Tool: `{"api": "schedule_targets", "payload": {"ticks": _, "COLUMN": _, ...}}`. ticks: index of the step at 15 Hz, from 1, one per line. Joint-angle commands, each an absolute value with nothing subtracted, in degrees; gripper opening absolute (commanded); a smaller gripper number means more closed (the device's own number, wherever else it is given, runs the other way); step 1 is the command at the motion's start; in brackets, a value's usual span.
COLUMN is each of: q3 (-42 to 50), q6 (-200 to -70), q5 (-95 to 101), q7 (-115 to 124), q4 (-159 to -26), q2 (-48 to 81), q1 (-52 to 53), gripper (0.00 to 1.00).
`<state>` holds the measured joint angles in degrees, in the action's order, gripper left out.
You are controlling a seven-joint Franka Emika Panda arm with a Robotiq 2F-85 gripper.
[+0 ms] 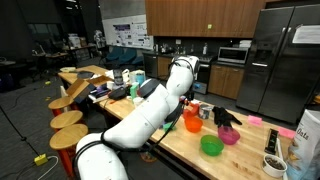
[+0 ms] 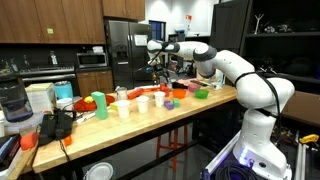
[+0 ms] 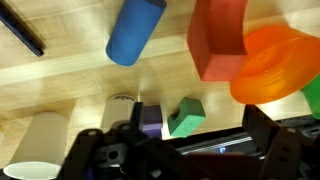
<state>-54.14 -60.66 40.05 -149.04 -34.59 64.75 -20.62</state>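
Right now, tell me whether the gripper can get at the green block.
Probably yes: the gripper hangs open over the green block, with nothing covering it. The purple block close beside it could crowd one finger.

Cylinder (image 3: 135, 30) beside block (image 3: 218, 40), bowl (image 3: 275, 62) against block, cube (image 3: 186, 118) near cup (image 3: 120, 108)

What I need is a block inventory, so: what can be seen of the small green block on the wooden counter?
The small green block is a matte, notched piece, perhaps painted wood. In the wrist view it lies skewed on the pale wooden counter, close beside a purple block, just ahead of the open gripper and near a red block. Nothing grips it.
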Motion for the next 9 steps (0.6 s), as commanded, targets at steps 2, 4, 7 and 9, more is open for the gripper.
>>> {"api": "schedule_targets", "payload": {"ticks": 2, "q3": -58.31, "q6": -60.63, "q5": 47.56, "q7": -149.04, "q4": -36.32, "q2": 61.38, "q1": -23.26, "gripper": 1.00}}
{"api": "schedule_targets", "payload": {"ticks": 4, "q3": -59.98, "q6": -61.46, "q5": 50.20, "q7": -149.06, "q4": -36.98, "q2": 61.04, "q1": -23.89, "gripper": 1.00}}
{"api": "schedule_targets", "payload": {"ticks": 7, "q3": -64.15, "q6": -63.96, "q5": 53.42, "q7": -149.08, "q4": -39.29, "q2": 62.17, "q1": -25.40, "gripper": 1.00}}
{"api": "schedule_targets", "payload": {"ticks": 9, "q3": -66.36, "q6": -64.54, "q5": 55.28, "q7": -149.08, "q4": -40.38, "q2": 63.70, "q1": -25.83, "gripper": 1.00}}
